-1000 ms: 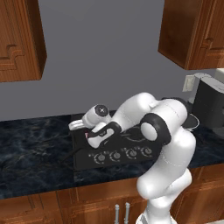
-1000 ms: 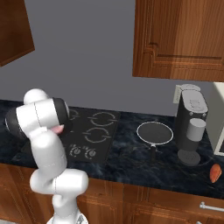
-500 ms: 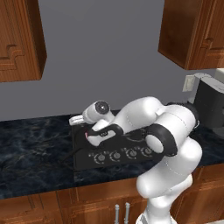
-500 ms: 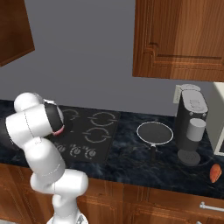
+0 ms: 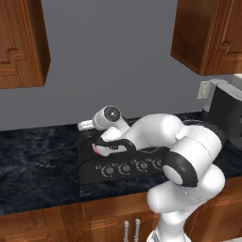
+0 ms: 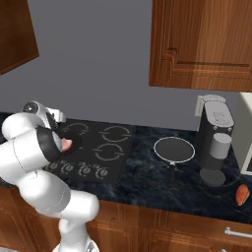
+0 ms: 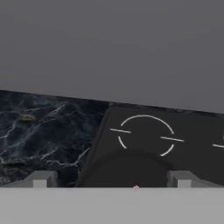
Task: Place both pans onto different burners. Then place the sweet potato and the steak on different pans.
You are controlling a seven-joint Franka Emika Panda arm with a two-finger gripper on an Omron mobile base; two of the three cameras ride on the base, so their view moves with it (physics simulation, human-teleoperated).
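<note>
In the left base view the white arm with dark joints reaches left and low over the flat black glass cooktop (image 5: 118, 163) set into the dark marbled counter (image 5: 38, 165). The flat pink steak with its pale edge (image 5: 98, 150) shows at the cooktop's near left part, partly covered by the arm's dark wrist, and a thin black handle (image 5: 78, 169) of the matte black pan juts from under it toward the counter's front; the gripper's own fingertips are hidden here. In the right base view the same pink steak (image 6: 65, 144) peeks out beside the arm at the left of the cooktop (image 6: 106, 152), whose pale-grey ring burners (image 6: 114, 133) lie bare to the right. The dark round pan with a silvery rim (image 6: 174, 149) sits on the counter right of the cooktop, next to a grey coffee machine (image 6: 216, 140), and the reddish-orange sweet potato (image 6: 241, 195) lies near the counter's front edge, far right, well apart from both pans. In the hand view the gripper (image 7: 111, 180) has its two grey fingertips (image 7: 40, 180) spread wide with nothing between them, above the round black pan (image 7: 124, 168); a sliver of pink steak (image 7: 136, 187) shows at the bottom edge, and a ring burner (image 7: 145, 134) lies beyond.
</note>
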